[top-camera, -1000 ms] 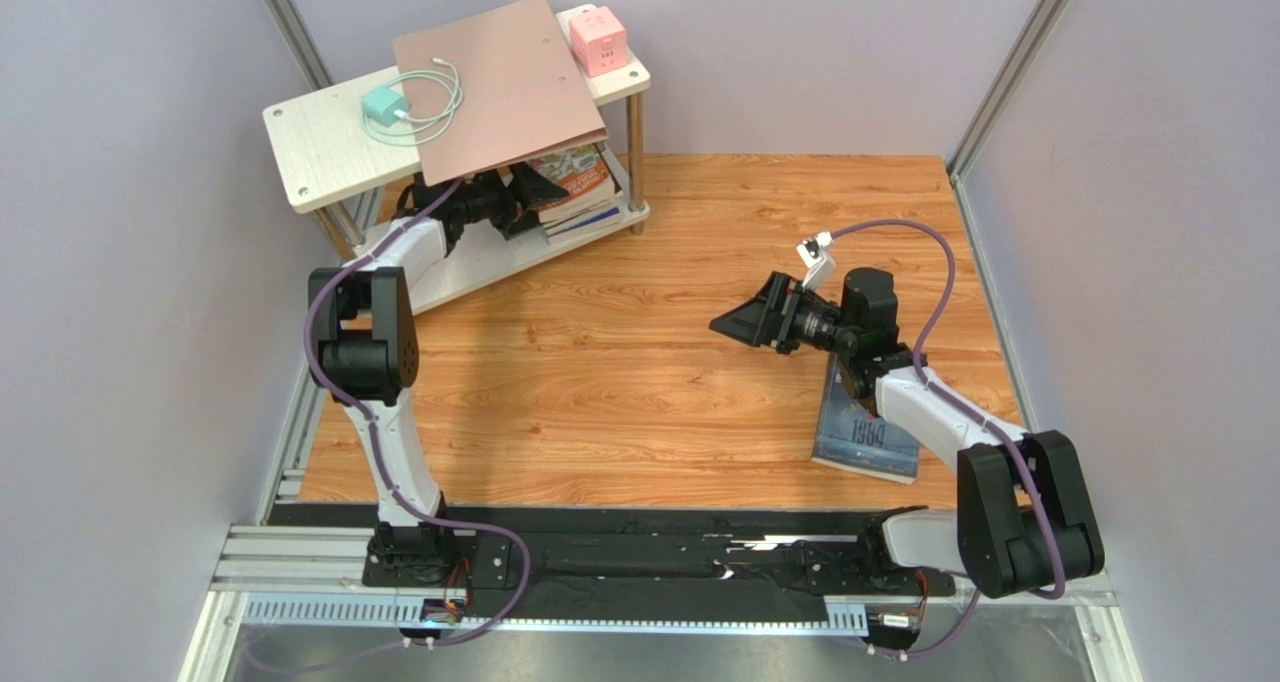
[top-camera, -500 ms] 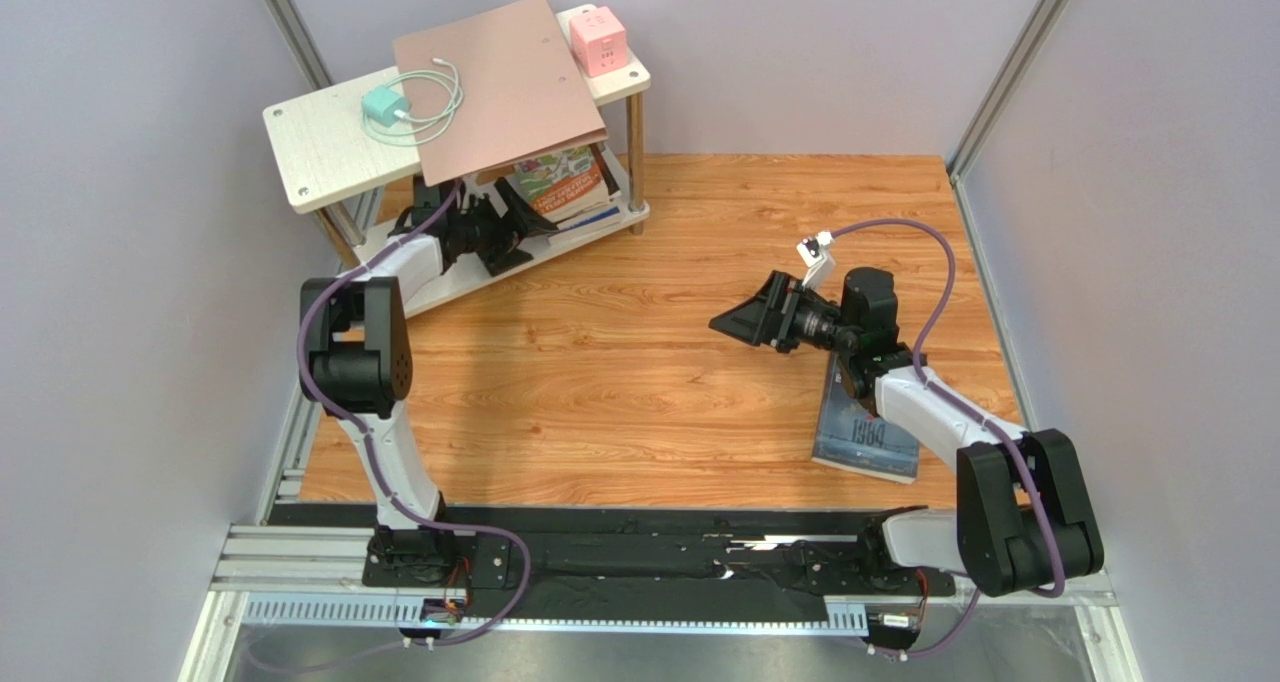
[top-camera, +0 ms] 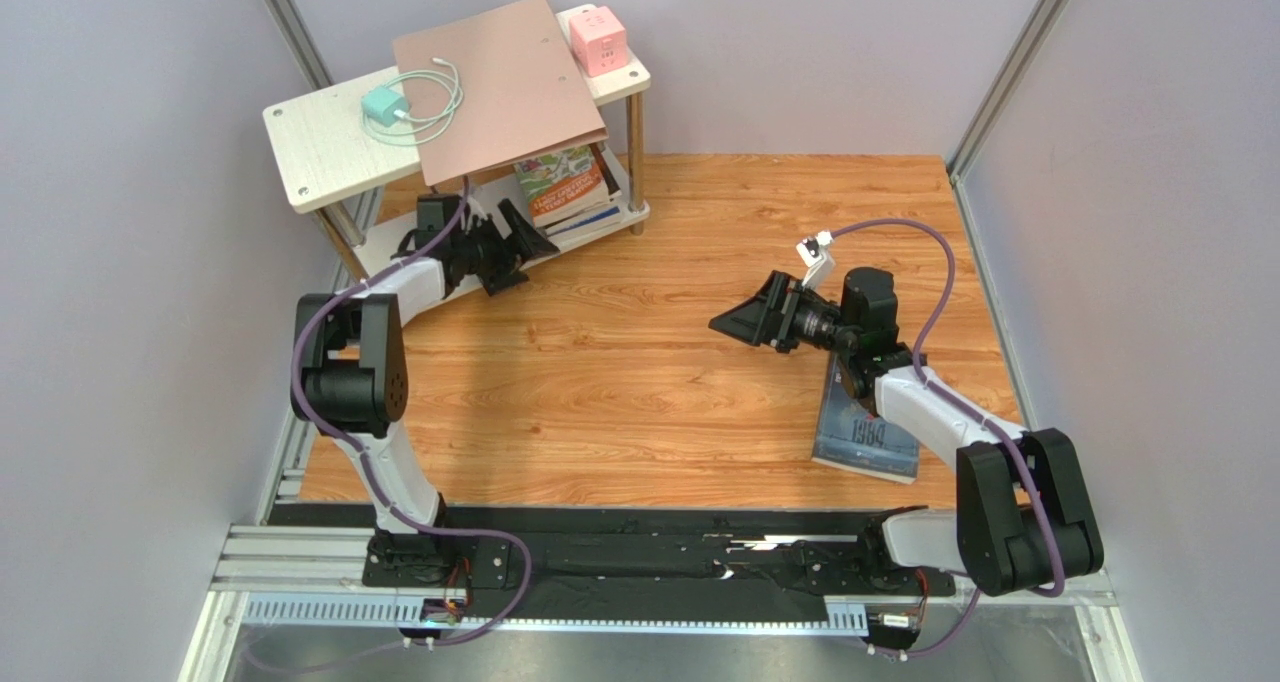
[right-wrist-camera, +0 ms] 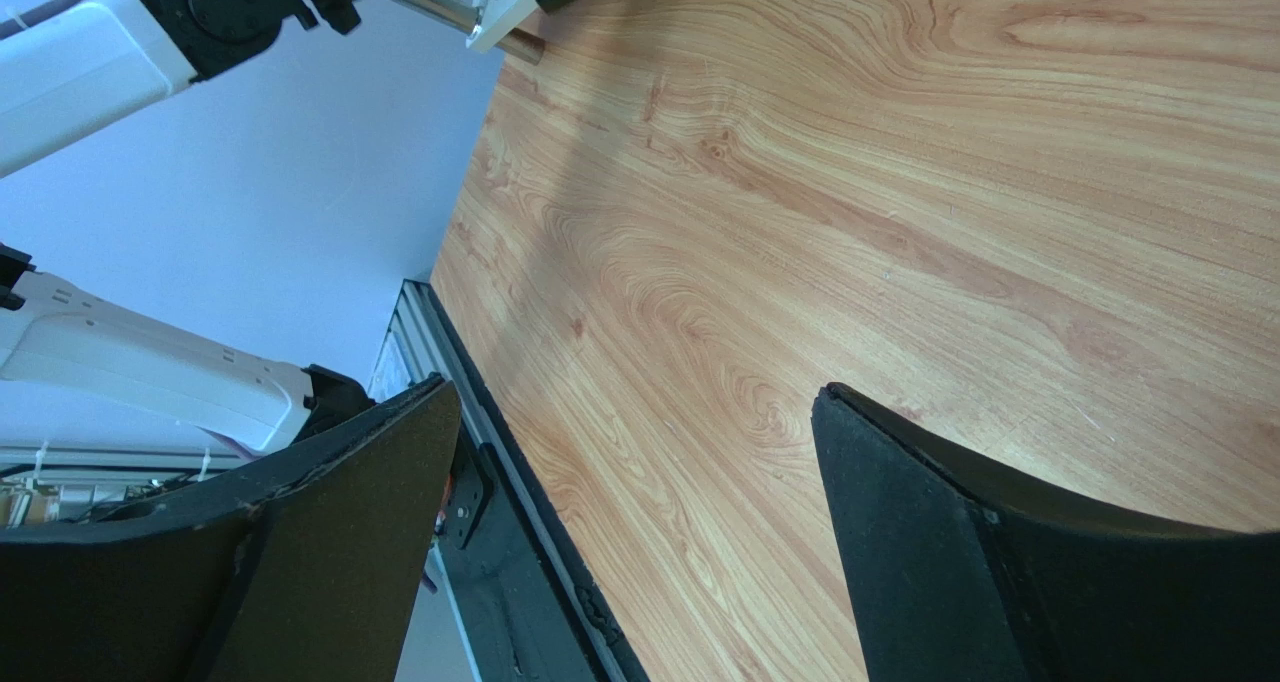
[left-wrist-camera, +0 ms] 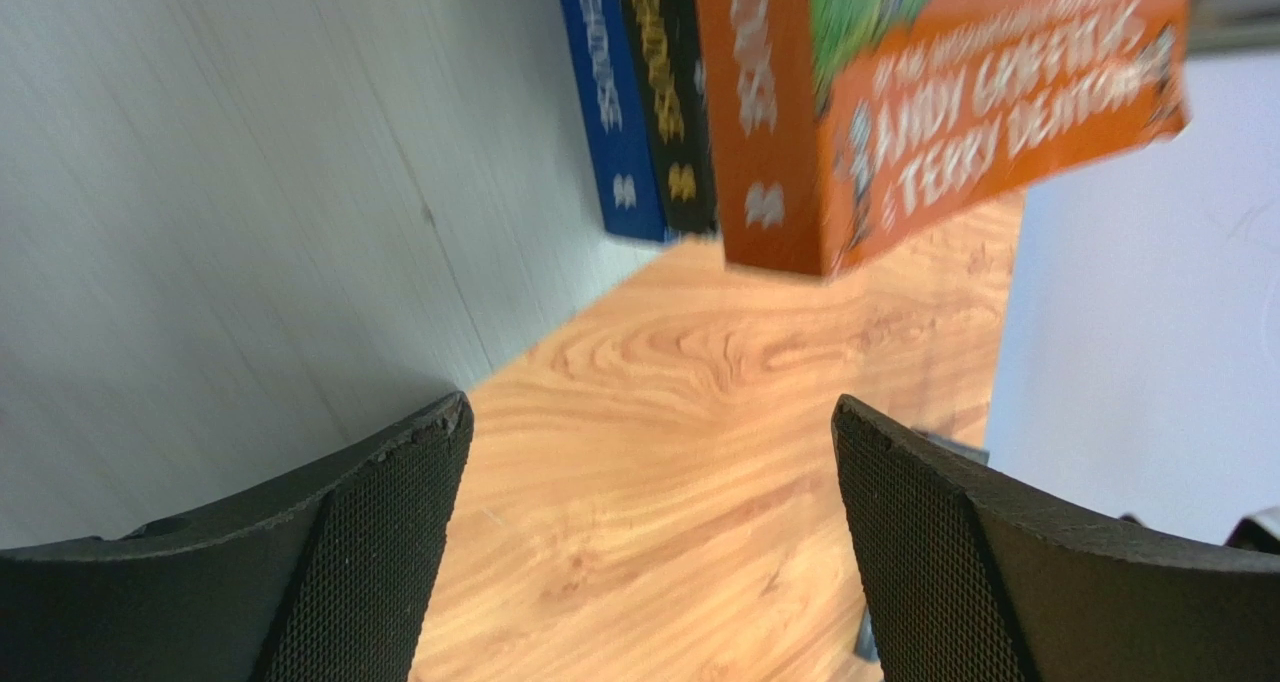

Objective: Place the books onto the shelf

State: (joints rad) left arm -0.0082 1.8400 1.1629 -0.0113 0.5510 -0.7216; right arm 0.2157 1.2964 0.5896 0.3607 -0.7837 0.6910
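Currently the left tool (top-camera: 513,246) is hanging released and empty at upper left, just off the lower edge of the shelf (top-camera: 308,142) near the books (top-camera: 568,187); the right tool (top-camera: 742,324) is hovering released over open floor (top-camera: 631,390), a grey-blue book (top-camera: 860,442) lying lower right.

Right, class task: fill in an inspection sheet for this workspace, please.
Surface: orange wood floor, nothing spilled.
Job's things: books stacked on the lower tier of the shelf; 1984 book lying on the floor, right side.
Clutter: pinkish board, teal charger and pink cube, all on the shelf top.
Claws: left claw open, empty, near the stacked books; right claw open, empty, above the floor.
Cables: white lead looped on the shelf top; purple cables along both arms.
Surroundings: plain walls; metal rails at the near edge.
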